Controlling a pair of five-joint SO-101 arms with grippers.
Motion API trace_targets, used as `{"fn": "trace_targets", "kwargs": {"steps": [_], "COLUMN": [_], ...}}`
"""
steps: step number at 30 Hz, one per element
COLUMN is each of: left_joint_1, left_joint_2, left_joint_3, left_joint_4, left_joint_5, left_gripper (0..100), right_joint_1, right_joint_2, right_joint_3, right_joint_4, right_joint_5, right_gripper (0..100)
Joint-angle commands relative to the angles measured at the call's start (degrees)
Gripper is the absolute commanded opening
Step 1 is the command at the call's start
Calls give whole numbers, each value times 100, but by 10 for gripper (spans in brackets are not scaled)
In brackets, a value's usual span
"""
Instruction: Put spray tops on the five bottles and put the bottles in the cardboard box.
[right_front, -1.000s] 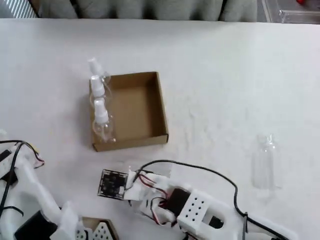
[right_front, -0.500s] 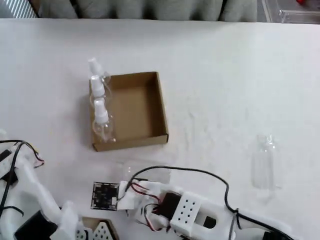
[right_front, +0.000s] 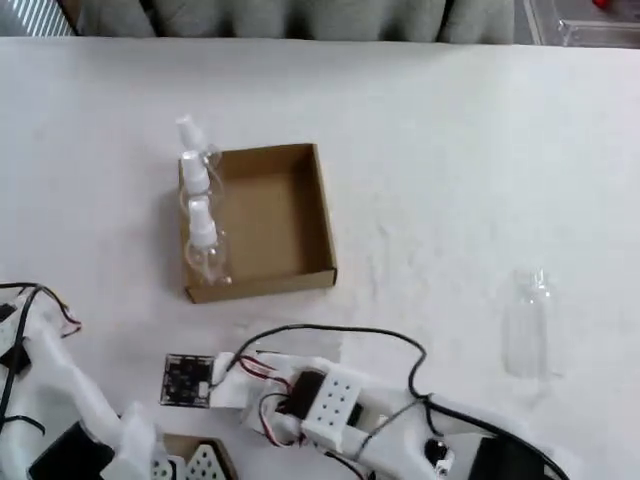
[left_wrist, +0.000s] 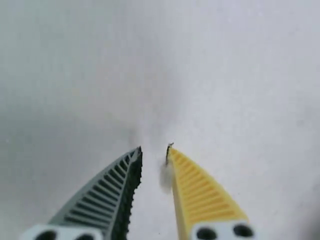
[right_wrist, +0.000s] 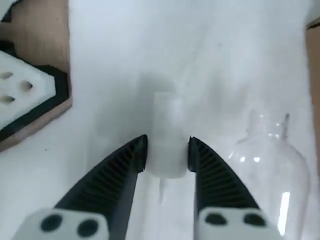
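Three capped bottles (right_front: 200, 215) sit in the cardboard box (right_front: 275, 215); two remain. Your right hand (right_wrist: 167, 146) clenches a spray top (right_wrist: 167, 117) beside one bare bottle (right_wrist: 270, 162); your left hand (left_wrist: 154, 149) hangs slightly parted, empty.

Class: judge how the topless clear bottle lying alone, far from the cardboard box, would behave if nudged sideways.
The bottle lies on its side and looks round, so it would probably roll. It appears empty and made of thin clear plastic, so it is likely light and easily sent skidding.
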Motion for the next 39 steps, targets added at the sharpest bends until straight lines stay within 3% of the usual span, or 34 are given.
{"fn": "trace_targets", "kwargs": {"steps": [1,5,12,22,26,31,35,39], "left_joint_1": [-303,-664,-919,-1218,-1218,-1218,-1218,-1209], "left_joint_2": [48,57,57,66,66,66,66,66], "left_joint_3": [-422,-730,-1204,-1231,-1222,-1213,-1204,-1196], "left_joint_4": [-185,158,747,774,756,756,756,756], "left_joint_5": [62,62,70,360,422,431,431,422], "left_gripper": [87,87,87,90,90,90,90,90], "right_joint_1": [-57,-57,-48,-22,-22,-13,136,277], "right_joint_2": [391,321,127,189,189,110,-338,-1235], "right_joint_3": [-484,-615,-1187,-1275,-1319,-1451,-1547,-1626], "right_joint_4": [-40,-84,-259,-2554,-2862,-2818,-2413,-1279], "right_joint_5": [35,0,-993,-1073,-1073,-1064,-1029,-1020], "right_gripper": [12,13,15,19,129,293,276,200]}}
